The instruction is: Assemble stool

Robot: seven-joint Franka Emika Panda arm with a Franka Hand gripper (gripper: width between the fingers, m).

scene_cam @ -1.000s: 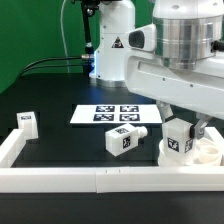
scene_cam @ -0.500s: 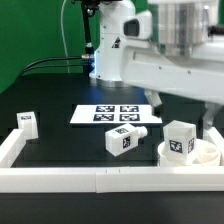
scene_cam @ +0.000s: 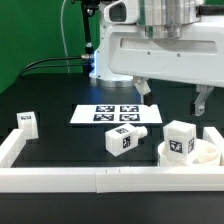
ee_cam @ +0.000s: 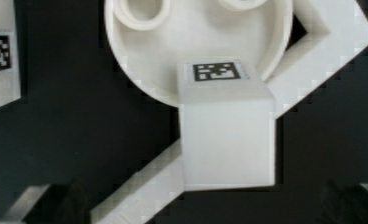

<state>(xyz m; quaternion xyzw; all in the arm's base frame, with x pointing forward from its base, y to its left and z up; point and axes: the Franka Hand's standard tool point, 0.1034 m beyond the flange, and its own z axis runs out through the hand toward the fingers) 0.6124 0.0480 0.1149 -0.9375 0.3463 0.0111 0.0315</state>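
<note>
The round white seat disc [scene_cam: 203,157] lies at the exterior view's right, inside the rail corner. One chunky white leg [scene_cam: 179,140] stands upright on it, tag facing front. My gripper [scene_cam: 173,96] hangs open well above that leg and touches nothing. In the wrist view the same leg [ee_cam: 225,125] sits against the seat disc [ee_cam: 172,55], with my gripper [ee_cam: 199,213] wide apart beyond the leg's end. A second leg [scene_cam: 125,138] lies on its side mid-table. A third leg [scene_cam: 26,124] stands at the left, by the rail.
The marker board [scene_cam: 115,114] lies flat behind the lying leg. A long white border rail [scene_cam: 90,178] runs along the front and turns up both sides. The robot's base [scene_cam: 110,50] stands behind, with cables at the back left.
The gripper was shut on the upright leg; it has opened, let the leg go and risen straight up. The leg stays standing on the seat disc.
</note>
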